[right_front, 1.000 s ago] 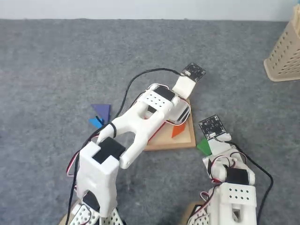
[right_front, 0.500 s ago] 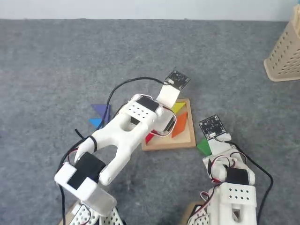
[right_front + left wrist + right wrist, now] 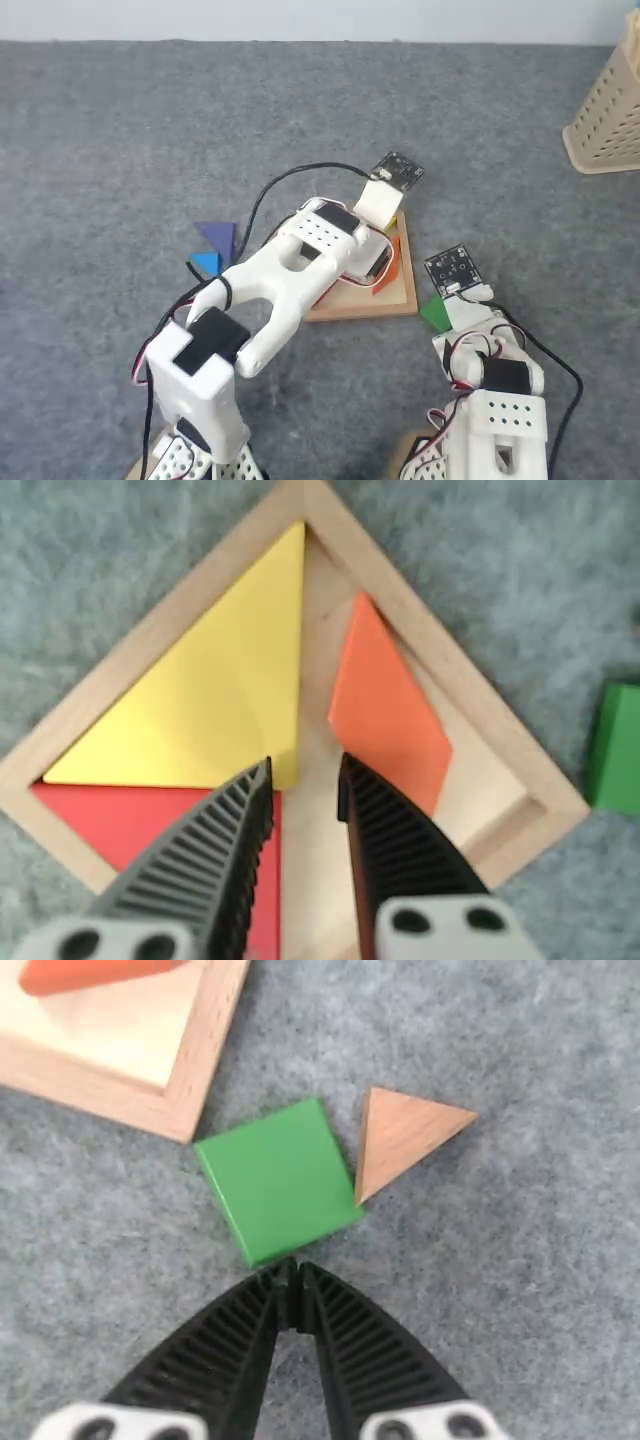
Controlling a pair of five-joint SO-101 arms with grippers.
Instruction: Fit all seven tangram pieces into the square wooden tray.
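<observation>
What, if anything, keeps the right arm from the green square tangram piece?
Probably nothing, so yes: the green square tangram piece lies uncovered on carpet just ahead of its shut jaws.

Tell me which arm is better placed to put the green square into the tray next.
Right. The right gripper hangs just beside the green square, outside the tray, though shut. The left gripper is partly closed over the tray, between the yellow piece and orange piece, away from the square.

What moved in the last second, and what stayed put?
The left arm shifted slightly over the wooden tray; the left gripper hangs partly closed, holding nothing. The right gripper, green square, purple piece and blue piece stayed put.
</observation>
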